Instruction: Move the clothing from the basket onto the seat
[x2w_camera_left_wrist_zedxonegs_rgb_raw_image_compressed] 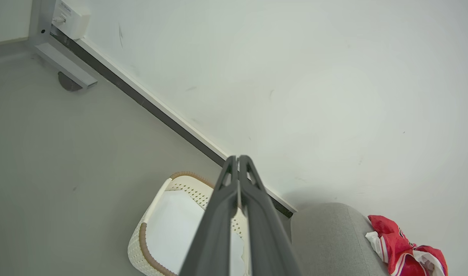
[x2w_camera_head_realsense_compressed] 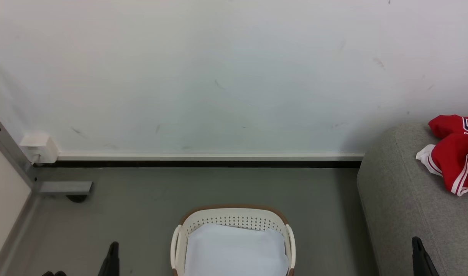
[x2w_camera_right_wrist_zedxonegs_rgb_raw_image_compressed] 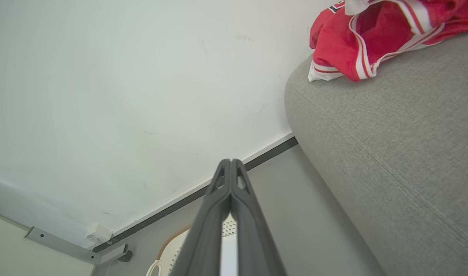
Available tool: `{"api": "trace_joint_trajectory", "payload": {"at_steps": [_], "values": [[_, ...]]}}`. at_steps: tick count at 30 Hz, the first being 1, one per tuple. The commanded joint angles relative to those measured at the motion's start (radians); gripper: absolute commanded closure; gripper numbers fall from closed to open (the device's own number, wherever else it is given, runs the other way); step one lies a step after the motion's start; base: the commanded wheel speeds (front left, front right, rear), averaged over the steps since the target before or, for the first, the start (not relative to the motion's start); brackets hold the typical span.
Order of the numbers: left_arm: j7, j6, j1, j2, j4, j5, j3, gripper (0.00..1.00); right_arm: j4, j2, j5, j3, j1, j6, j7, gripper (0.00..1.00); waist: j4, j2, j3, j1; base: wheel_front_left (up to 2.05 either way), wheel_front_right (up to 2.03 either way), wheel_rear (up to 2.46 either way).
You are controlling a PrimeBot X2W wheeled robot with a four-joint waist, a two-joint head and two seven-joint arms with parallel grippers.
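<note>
The clothing (x2w_camera_head_realsense_compressed: 454,153) lies crumpled on the seat (x2w_camera_head_realsense_compressed: 398,207) at the right edge of the head view, about halfway down the frame. It is red fabric with white-and-red striped trim and a bit of dark lettering on its upper fold. It rests on top of the sofa's rounded end, touching the grey upholstery, and runs out of the frame to the right. In the right wrist view the same heap sits in the upper right corner, with the grey cushion sloping down the right half of the frame below it.

The basket (x2w_camera_head_realsense_compressed: 234,221) stands on the grey floor (x2w_camera_head_realsense_compressed: 142,199) at the bottom centre of the head view. It is well apart from the clothing, with a strip of floor between it and the seat's end. Inside it lies a plain pale sheet (x2w_camera_head_realsense_compressed: 235,251) (white with a faint blue tint), reaching up to the perforated far wall.

The left gripper (x2w_camera_left_wrist_zedxonegs_rgb_raw_image_compressed: 238,159) rises from the bottom centre of the left wrist view, its two dark fingers pressed together with nothing between them. Its tips lie over the skirting line, above the basket. The right gripper (x2w_camera_right_wrist_zedxonegs_rgb_raw_image_compressed: 230,161) stands the same way in the right wrist view, jaws together and empty, its tips at the foot of the white wall (x2w_camera_head_realsense_compressed: 218,76).
</note>
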Motion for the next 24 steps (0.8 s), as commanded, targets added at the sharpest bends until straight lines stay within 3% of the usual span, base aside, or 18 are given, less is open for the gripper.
{"api": "trace_joint_trajectory", "payload": {"at_steps": [1, 24], "values": [[0.006, -0.005, -0.027, 0.002, -0.016, -0.035, 0.007, 1.00, -0.018, -0.008, 0.027, -0.007, -0.026, -0.001, 0.004, 1.00, 0.000, -0.0001, 0.000, -0.0001, 0.00, 0.00, 0.00], [0.079, -0.021, -0.064, -0.007, -0.021, -0.305, 0.036, 1.00, -0.037, -0.009, 0.322, -0.027, -0.057, -0.001, 0.076, 1.00, 0.005, -0.0001, 0.012, -0.0001, 0.00, 0.00, 0.00]]}}
